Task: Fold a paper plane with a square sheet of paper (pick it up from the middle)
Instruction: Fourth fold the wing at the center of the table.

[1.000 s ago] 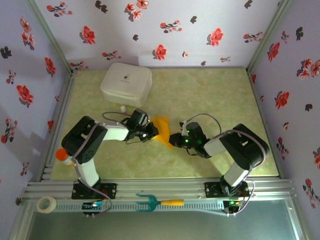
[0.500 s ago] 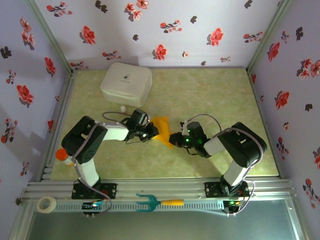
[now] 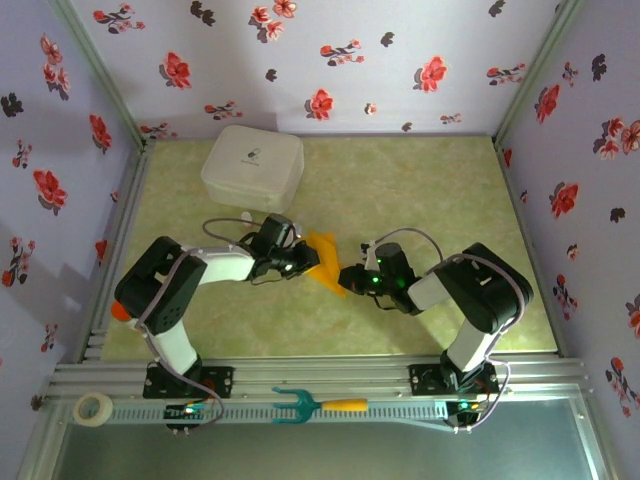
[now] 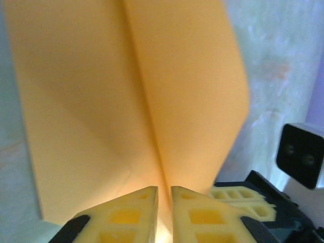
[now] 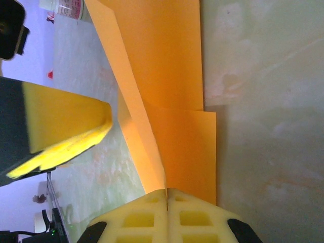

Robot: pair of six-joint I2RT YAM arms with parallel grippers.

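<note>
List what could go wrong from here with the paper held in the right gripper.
1. Only the right gripper pinches the paper plane at its centre crease; if it pulls hard, the paper could tear.
2. The left jaws show a slim gap, so the paper might slip out.
3. A small bottle stands near the paper; a swing could knock it over.

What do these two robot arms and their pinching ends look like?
The left arm and right arm are bulky black housings joined by white tubes, with thin grey cables looping near the wrists and small green lights glowing. The left gripper and right gripper each carry two pale yellow fingers moulded with square hollows, set on black mounts.
</note>
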